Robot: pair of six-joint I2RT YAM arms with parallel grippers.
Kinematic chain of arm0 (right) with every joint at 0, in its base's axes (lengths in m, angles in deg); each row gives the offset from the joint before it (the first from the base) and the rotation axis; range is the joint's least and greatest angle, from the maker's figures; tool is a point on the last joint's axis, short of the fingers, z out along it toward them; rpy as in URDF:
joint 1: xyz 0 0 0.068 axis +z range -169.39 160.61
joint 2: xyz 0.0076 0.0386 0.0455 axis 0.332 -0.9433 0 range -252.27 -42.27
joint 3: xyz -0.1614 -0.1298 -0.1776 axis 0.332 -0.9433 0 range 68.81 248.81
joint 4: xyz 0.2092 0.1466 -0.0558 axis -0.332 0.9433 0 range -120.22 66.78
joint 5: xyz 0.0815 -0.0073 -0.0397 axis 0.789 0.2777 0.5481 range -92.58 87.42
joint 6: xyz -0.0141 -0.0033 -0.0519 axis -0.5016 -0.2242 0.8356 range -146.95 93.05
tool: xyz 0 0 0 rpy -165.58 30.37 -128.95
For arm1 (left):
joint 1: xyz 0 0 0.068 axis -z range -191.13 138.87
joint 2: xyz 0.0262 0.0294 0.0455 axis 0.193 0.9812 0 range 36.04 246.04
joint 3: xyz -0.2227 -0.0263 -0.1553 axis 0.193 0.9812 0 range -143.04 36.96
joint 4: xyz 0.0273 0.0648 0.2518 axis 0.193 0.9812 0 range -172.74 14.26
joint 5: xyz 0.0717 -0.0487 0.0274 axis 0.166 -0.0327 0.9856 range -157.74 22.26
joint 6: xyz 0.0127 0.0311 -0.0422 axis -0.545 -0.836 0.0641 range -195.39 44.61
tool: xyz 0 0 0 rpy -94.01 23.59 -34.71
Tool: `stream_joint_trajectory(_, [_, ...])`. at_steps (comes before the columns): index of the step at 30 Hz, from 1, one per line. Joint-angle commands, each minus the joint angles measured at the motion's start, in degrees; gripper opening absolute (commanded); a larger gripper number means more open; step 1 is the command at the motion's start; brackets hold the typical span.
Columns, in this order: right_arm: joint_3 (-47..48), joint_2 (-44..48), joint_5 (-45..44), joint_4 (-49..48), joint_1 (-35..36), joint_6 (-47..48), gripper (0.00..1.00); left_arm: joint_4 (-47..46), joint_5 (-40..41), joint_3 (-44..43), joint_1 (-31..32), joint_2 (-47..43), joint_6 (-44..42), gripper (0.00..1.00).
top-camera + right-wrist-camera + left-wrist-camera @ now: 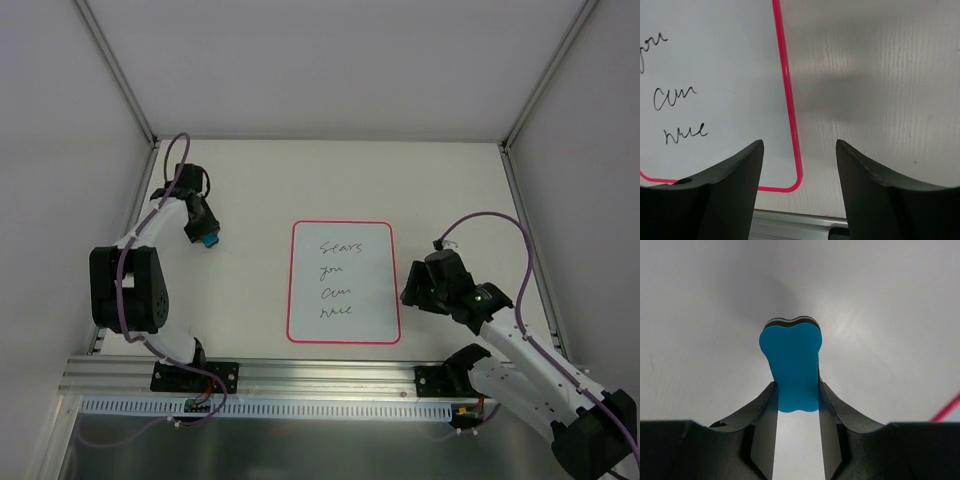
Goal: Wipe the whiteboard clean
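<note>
Lying flat at the middle of the table [450, 190], between the two arms, the whiteboard [342, 282] is showing four dark handwritten lines inside its thin pink border. Bare table surface is running round all four of its edges, widest on the far side and to the left. A metal rail [330, 375] is bounding the near edge, just beside the board's lower border. White walls are closing in the other three sides.

The left gripper [207, 238] is standing well apart from the board's left edge and is clamping a small blue eraser [791, 367] between its fingers. The right gripper [799, 145] is hanging with its jaws spread and nothing between them. It is straddling the board's right border near the rounded lower corner.

The eraser's lower end is sitting visible between the fingers, and the eraser is being held clear of the table. The writing is proving too loose to read with certainty. The right wrist view is cutting off the board's left part, and the overhead view is showing the right arm's base.
</note>
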Motion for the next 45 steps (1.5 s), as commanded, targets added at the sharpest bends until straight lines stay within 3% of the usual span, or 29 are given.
stream_joint_trajectory(1, [3.83, -5.77, -3.28, 0.31, -1.66, -0.49, 0.63, 0.24, -2.56, 2.10, 7.21, -6.75, -4.16, 0.08])
stream_joint_trajectory(7, [6.47, -17.56, 1.20, -7.06, -2.02, 2.68, 0.57, 0.15, -7.39, 5.35, 14.27, -12.73, -4.96, 0.10])
stream_joint_trajectory(17, [10.17, -33.56, 5.77, -13.76, -1.32, 3.48, 0.48, 0.24, -7.13, 7.91, 22.97, -18.27, -6.45, 0.11])
stream_joint_trajectory(22, [12.10, -39.28, 5.86, -15.08, 3.68, 2.42, 0.38, 0.24, -6.78, 8.35, 27.19, -17.75, -4.96, 0.11])
stream_joint_trajectory(26, [12.72, -42.44, 5.42, -16.04, 7.91, -0.48, 0.29, 0.33, -5.64, 6.59, 29.65, -14.51, -5.05, 0.11])
stream_joint_trajectory(34, [12.54, -42.71, 6.30, -16.92, 10.37, -1.27, 0.29, 0.24, -4.67, -0.34, 32.03, -8.44, -5.22, 0.11])
stream_joint_trajectory(45, [11.05, -41.04, 5.86, -16.92, 10.37, -2.50, 0.32, 0.24, -2.39, -14.15, 33.87, 9.84, -8.12, 0.07])
